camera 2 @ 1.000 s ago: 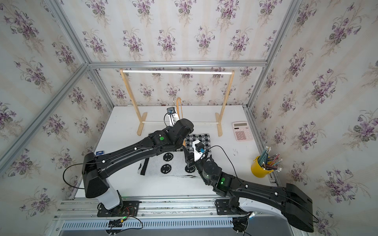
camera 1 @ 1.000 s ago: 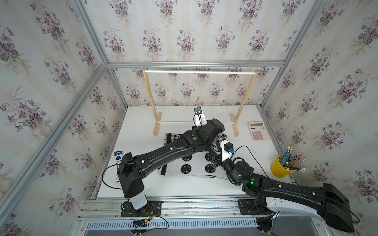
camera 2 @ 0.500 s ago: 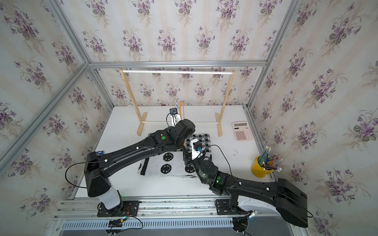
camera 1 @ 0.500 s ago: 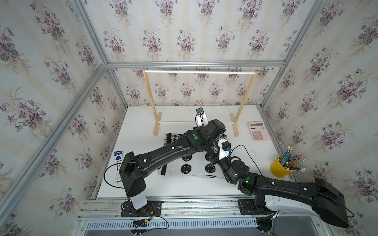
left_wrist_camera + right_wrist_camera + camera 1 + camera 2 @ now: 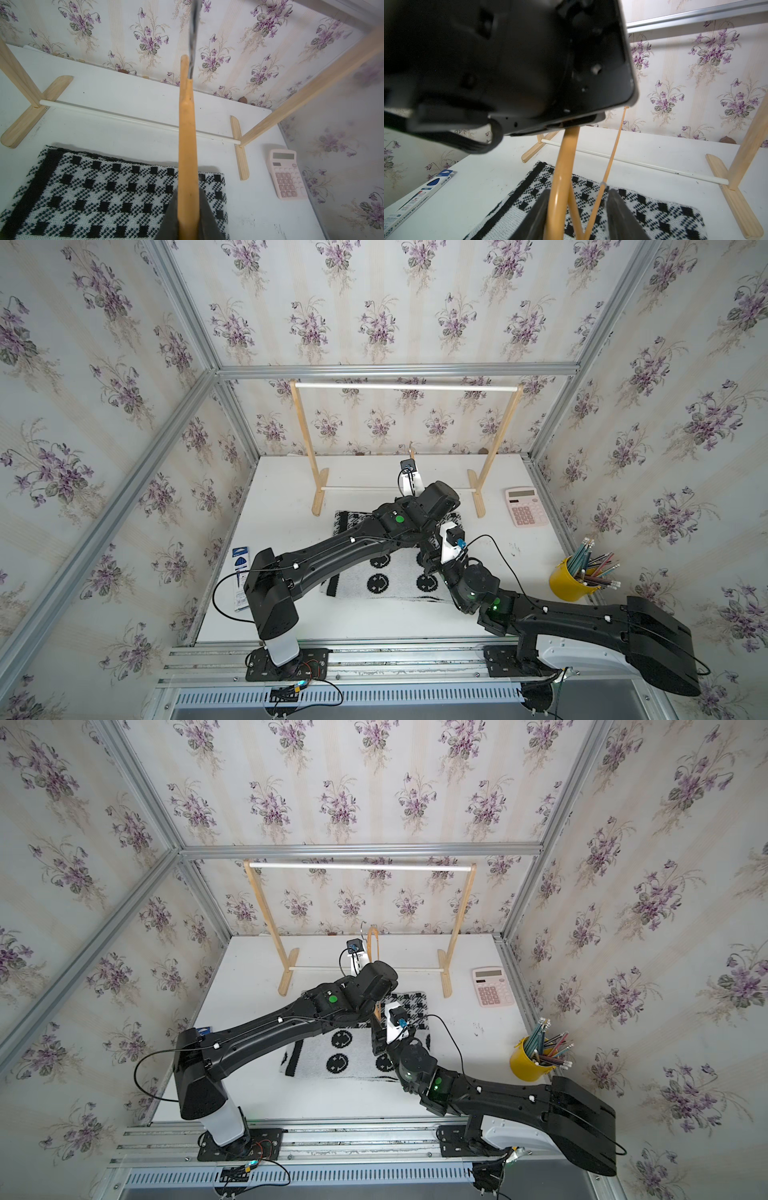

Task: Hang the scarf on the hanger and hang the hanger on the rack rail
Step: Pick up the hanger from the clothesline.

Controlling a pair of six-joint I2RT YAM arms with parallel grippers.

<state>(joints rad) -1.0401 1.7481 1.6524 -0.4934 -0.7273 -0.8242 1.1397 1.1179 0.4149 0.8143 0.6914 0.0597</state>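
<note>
In both top views: reaching in from opposite corners and meeting over the scarf, lying flat on the white table. Left arm stretching furthest, holding the hanger upright above the checked half. Right gripper hovering just below it. Off to the right, a yellow cup holding pencils and a pink calculator.

Left wrist view: left gripper staying clamped together on the hanger's wooden body, metal hook pointing away, scarf lying beneath.

Right wrist view: right gripper's fingers standing apart, straddling the hanger's curved arm and thin crossbar, one finger touching the arm; not visibly gripping yet. Scarf spreading below, wooden rack beyond.
</note>
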